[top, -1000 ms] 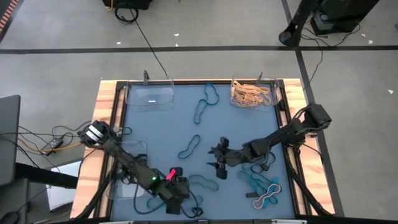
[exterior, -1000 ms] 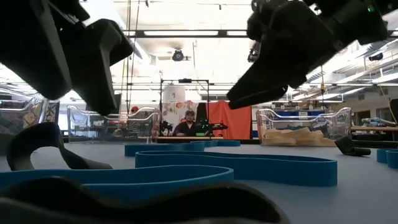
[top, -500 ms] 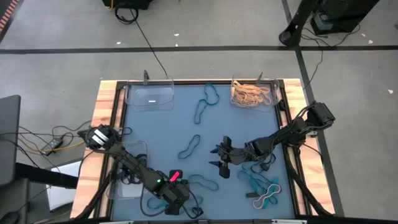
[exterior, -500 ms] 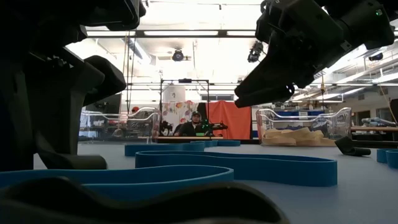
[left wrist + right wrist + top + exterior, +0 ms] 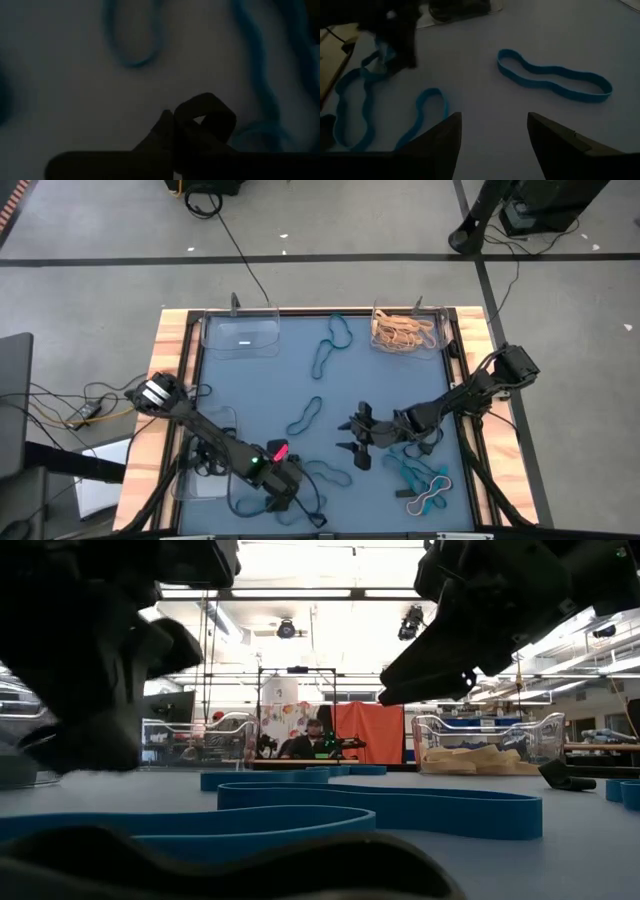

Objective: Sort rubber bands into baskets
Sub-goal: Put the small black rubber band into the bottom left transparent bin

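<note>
Blue table (image 5: 260, 385) w/ wood edging, seen from above; left arm reaches to the near edge, left gripper (image 5: 283, 492) low over a tangle of blue & black bands there, fingers pinched together; wrist view shows a black band (image 5: 207, 117) looped up right at the fingertips, looks caught between them. Right arm comes in from the right side, right gripper (image 5: 352, 435) over mid table w/ fingers (image 5: 440, 145) spread wide, nothing in them, bare mat below w/ a blue band (image 5: 552, 82) lying beyond. Three clear baskets: far-left basket (image 5: 240, 335) looks bare; far-right basket (image 5: 405, 330) holds the tan bands (image 5: 400, 332); near-left basket (image 5: 205, 465) sits partly under the left arm, black bands in it. Loose blue bands on mat: one at far centre (image 5: 330, 345), one mid (image 5: 305, 415), one near the left gripper (image 5: 330, 473); small pile of blue bands (image 5: 415, 473) near the right corner w/ one tan band (image 5: 428, 498) beside it; black band (image 5: 428, 445) just by the right arm.
</note>
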